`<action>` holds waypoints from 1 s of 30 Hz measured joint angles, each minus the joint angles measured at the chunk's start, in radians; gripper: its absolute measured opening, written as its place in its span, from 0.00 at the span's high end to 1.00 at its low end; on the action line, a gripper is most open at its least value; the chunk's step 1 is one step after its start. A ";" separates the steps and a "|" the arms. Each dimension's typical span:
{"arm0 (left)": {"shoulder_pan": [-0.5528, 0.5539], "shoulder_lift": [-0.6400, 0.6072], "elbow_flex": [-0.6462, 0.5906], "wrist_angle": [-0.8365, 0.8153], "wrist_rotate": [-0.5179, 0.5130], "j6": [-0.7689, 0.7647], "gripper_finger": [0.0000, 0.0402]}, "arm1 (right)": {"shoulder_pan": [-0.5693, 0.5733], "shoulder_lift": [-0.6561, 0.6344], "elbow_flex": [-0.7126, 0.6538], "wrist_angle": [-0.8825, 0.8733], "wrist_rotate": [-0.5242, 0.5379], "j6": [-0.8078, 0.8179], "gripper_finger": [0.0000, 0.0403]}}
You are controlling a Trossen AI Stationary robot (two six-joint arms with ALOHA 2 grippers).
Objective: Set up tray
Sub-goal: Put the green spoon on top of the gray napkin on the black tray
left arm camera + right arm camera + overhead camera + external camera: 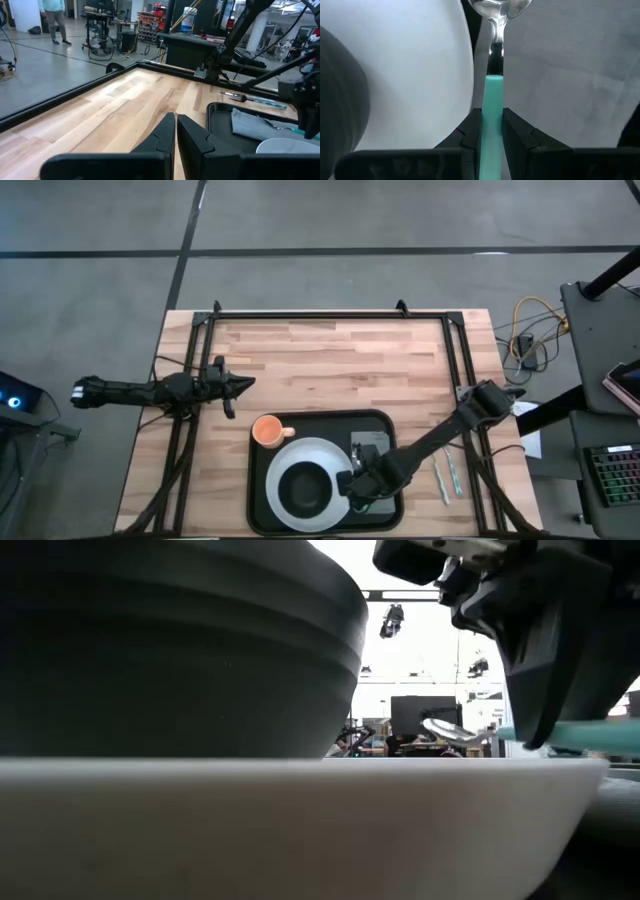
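1. High view: the black tray (380,420) sits at the table's six o'clock edge.
2. The right gripper (492,131) clamps a teal-handled spoon (493,75) beside the white plate (322,450).
3. The left gripper (243,383) waits clenched and empty at nine o'clock.

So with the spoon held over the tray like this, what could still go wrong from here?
1. The right tool pinches only the spoon by its teal handle end, so the spoon could pivot or slip on release.
2. The spoon bowl hangs between the white plate and the grey napkin; it might land on the plate rim instead of the napkin.
3. The dark bowl sits close by on the plate, on the tray; the arm could nudge it.
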 joint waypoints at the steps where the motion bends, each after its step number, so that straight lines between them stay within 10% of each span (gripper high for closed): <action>1: 0.000 0.000 0.000 0.000 0.000 0.000 1.00 | -0.002 0.007 0.002 -0.001 0.000 0.000 0.89; 30: 0.000 0.000 0.000 0.001 0.000 0.000 1.00 | -0.032 0.008 -0.023 -0.007 -0.018 -0.004 0.82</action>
